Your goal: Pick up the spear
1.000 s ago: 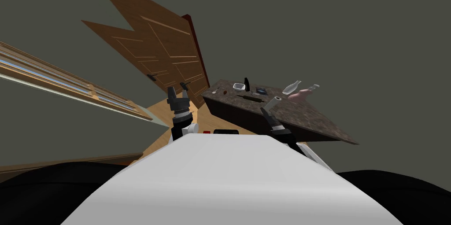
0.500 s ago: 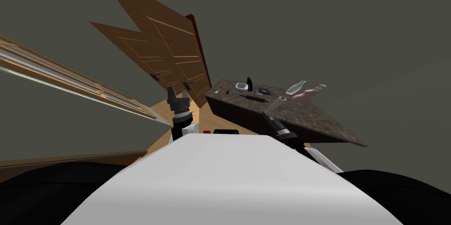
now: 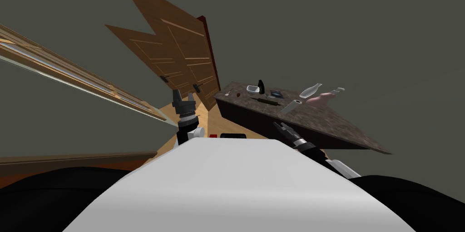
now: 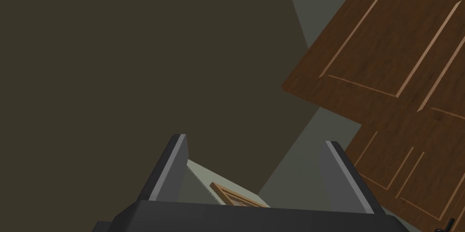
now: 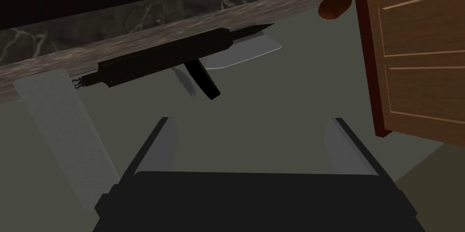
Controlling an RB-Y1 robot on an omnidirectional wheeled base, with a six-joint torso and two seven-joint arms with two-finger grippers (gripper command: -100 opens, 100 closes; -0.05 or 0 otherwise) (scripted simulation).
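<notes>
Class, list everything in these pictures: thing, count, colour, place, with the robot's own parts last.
table: one, dark mottled top, ahead to the right.
spear: one, dark, lying by the table's near edge.
bowl: one, white, on the table beyond the spear.
black thing: one, upright beside the bowl.
roll: one, grey, standing on the table.
clear bottle: one, on the table beyond the roll.
doors: two, brown wood, left of the table.
left gripper: one, grey, open, before the doors.
right gripper: one, grey, open, short of the table, facing the spear.
</notes>
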